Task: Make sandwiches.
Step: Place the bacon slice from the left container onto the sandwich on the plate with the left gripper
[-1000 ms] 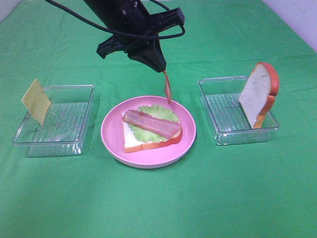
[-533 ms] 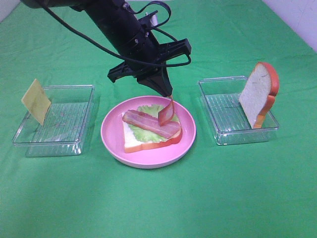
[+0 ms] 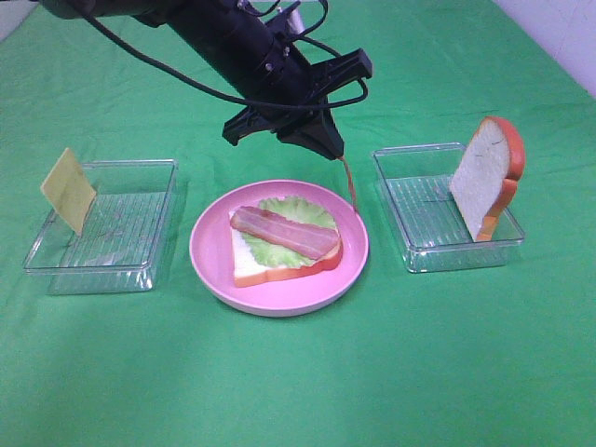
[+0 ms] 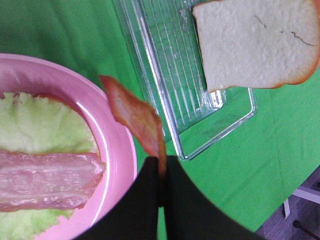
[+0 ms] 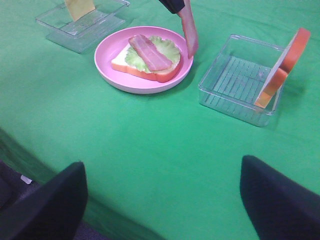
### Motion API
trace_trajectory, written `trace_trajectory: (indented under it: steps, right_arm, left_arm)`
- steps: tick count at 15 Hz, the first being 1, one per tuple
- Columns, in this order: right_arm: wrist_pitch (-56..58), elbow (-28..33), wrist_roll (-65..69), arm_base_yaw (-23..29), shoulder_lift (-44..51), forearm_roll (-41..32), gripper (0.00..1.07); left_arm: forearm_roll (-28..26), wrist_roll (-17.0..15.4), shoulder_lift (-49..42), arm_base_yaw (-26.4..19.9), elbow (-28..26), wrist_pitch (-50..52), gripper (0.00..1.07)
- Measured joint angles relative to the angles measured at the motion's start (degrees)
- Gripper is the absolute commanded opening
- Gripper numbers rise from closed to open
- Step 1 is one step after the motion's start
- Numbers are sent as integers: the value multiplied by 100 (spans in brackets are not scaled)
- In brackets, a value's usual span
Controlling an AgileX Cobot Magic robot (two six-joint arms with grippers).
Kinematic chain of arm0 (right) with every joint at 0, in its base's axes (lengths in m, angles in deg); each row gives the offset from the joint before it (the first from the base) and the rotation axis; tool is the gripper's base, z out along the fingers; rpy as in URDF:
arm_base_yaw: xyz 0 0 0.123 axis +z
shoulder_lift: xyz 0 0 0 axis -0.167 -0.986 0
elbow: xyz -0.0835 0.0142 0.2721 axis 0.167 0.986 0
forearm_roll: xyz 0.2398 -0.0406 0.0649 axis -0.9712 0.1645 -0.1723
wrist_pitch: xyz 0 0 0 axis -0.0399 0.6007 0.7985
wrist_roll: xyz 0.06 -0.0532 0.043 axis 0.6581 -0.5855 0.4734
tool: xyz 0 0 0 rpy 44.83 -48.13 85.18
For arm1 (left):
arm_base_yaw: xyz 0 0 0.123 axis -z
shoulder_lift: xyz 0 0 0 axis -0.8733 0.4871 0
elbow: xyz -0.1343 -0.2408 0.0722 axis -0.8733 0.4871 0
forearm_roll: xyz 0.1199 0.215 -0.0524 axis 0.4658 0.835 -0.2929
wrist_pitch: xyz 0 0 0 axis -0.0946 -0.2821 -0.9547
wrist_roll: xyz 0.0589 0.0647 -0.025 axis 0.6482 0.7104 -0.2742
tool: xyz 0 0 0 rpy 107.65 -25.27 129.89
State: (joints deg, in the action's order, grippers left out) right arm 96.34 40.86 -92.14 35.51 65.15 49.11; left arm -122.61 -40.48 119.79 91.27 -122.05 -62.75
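Bacon strip [image 3: 350,183] is swung from the sandwich [image 3: 279,253] to the plate [image 3: 209,253] rim, clamped by left gripper [image 3: 337,155]; right gripper [image 5: 162,187] is held wide.

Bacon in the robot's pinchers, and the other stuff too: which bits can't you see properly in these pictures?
Held bacon strip: left wrist view, its pinched end is hidden between the fingers of the shut left gripper.
Bottom bread slice: exterior high view, mostly covered by lettuce and the lying bacon strip.
Cheese square: right wrist view, cut off by the picture's edge.
Right gripper: right wrist view, only two dark fingers, cut by the edge.
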Motion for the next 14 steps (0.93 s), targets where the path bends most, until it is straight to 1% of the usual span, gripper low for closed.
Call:
trace_trajectory:
  steps: [2, 3, 5, 7, 8, 11, 12, 13, 14]
  right_arm:
    - [0, 0, 0, 0, 0, 0, 76]
    - [0, 0, 0, 0, 0, 0, 76]
    - [0, 0, 0, 0, 0, 0, 76]
    - [0, 0, 0, 0, 0, 0, 76]
    - [0, 0, 0, 0, 0, 0, 76]
    - [0, 0, 0, 0, 0, 0, 76]
    - [0, 0, 0, 0, 0, 0, 76]
    - [0, 0, 0, 0, 0, 0, 76]
    - [0, 0, 0, 0, 0, 0, 76]
  left_arm:
    - [-40, 115, 0, 0, 0, 23, 0]
    - [40, 126, 0, 0, 0, -6, 0]
    - [372, 11, 0, 0, 0, -149, 0]
    - [945, -235, 0, 0, 0, -401, 0]
    - [1169, -286, 0, 0, 0, -561, 0]
    - [1278, -355, 0, 0, 0, -814, 0]
    - [1364, -424, 0, 0, 0, -894, 0]
    - [1839, -768, 0, 0, 0, -1054, 0]
    - [2068, -934, 0, 0, 0, -1117, 0]
